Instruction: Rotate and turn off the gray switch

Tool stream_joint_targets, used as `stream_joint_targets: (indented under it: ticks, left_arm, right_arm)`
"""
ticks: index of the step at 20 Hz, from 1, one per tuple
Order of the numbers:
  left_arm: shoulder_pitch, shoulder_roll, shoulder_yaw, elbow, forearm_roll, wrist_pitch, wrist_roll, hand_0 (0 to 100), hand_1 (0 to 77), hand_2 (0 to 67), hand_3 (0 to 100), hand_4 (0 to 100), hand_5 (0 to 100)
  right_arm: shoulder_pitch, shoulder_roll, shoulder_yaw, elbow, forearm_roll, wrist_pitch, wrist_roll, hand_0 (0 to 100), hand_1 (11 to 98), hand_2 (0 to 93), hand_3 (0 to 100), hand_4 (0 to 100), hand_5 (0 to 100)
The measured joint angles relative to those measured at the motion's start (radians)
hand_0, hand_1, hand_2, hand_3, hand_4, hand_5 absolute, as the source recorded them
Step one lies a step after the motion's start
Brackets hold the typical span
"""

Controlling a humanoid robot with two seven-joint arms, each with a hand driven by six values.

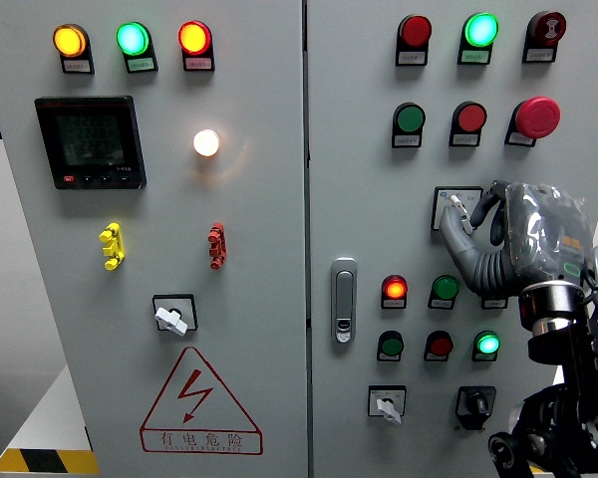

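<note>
Right hand (518, 234): raised against the right cabinet door (359, 179), fingers curled around the gray switch (455, 206)
Gray switch: upper middle of that door, left of the hand, below the green button (410, 119)
Left hand: out of view

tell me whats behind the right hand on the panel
The right hand covers part of a gray switch; its white plate's upper part and most of the knob show between the fingers. The rest of the knob is hidden.
</note>
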Motion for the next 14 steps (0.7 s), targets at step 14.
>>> stream_joint_targets:
  ticks: [14]
  left_arm:
    - [0.0,0.0,0.0,0.0,0.0,0.0,0.0,85,0.0,13.4,19,8,11]
  right_arm:
    - [0.0,0.0013,0.0,0.003,0.0,-0.002,0.0,67,38.9,67.7,94,100,100]
